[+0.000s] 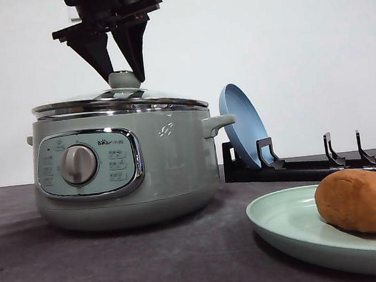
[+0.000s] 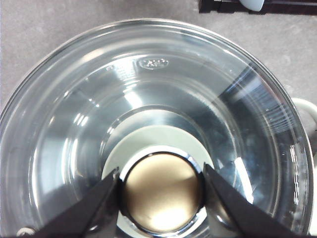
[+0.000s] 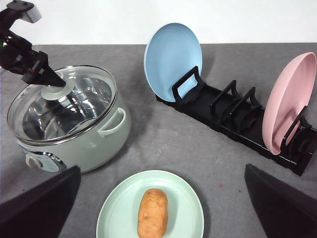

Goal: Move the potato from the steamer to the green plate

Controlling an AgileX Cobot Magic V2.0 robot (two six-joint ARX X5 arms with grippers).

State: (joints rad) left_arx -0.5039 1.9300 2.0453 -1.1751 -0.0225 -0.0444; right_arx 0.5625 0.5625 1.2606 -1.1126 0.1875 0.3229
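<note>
So my left pincer [image 1: 121, 72] was right on the steamer [image 1: 127, 167] lid, fingers [image 2: 89, 210] set either side of the green knob [image 1: 124, 79], close against it at 9 and 3 o'clock in the wrist view. Whether they were actually squeezing it or just touching, I honestly couldn't tell. The glass lid [image 3: 59, 101] sat flat on the pot, and through the glass I saw bare shiny metal inside.

The potato [image 3: 152, 212] was lying on the green plate [image 3: 119, 213], roughly in the middle, long axis pointing 12 to 6 from my right wrist camera. That plate sat on the grey tabletop [image 3: 163, 144] at about 4 o'clock from the steamer, near it but not touching.

My right pincer [image 3: 163, 233] hung above the plate, spread wide with nothing in it.

Behind all that was a black rack [image 3: 233, 116] with a blue plate [image 3: 171, 59] standing at one end and a pink plate [image 3: 292, 101] at the other.
</note>
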